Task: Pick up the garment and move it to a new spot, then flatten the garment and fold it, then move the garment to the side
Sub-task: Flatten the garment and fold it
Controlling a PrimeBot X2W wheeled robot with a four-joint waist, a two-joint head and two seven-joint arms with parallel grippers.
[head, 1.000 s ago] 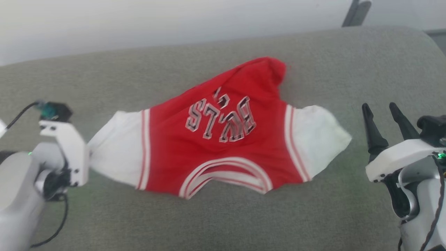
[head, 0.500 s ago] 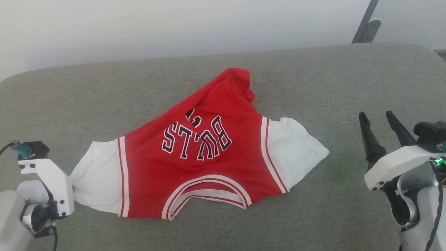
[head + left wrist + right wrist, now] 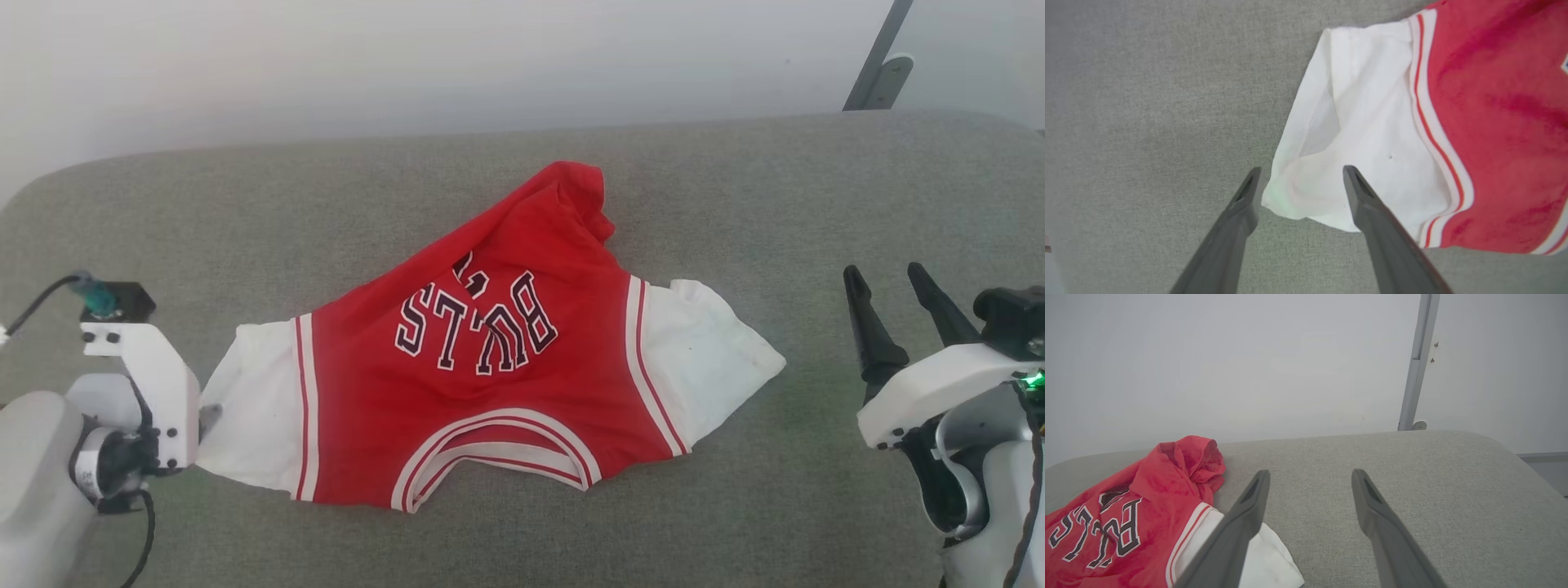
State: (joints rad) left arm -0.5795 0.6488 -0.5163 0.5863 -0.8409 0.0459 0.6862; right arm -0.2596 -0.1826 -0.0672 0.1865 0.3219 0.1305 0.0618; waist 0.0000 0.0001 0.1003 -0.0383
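Grey woven cloth, slightly nubbly, covers the desk (image 3: 735,204), which has rounded corners and stands against a plain pale wall (image 3: 408,65). The garment (image 3: 490,392) lies near the middle of it, spread sideways: soft red fabric, short white sleeves edged with red and white stripes, and a curved striped neckline (image 3: 498,449) toward the near edge. Black lettering (image 3: 478,327) outlined in white reads upside down from the head view. The far end of the shirt is bunched into a crumpled red peak.

Looking along the left end effector (image 3: 1302,168), its two dark tapered fingers are apart, with the loose corner of a white sleeve (image 3: 1363,122) lying between them; whether either finger touches the cloth cannot be told. This close view also shows the sleeve opening gaping.

To the right, the right end effector (image 3: 883,268) has its fingers spread, clear of the other sleeve. Its wrist view shows a grey metal post (image 3: 1419,363) fixed to the wall behind the desk.
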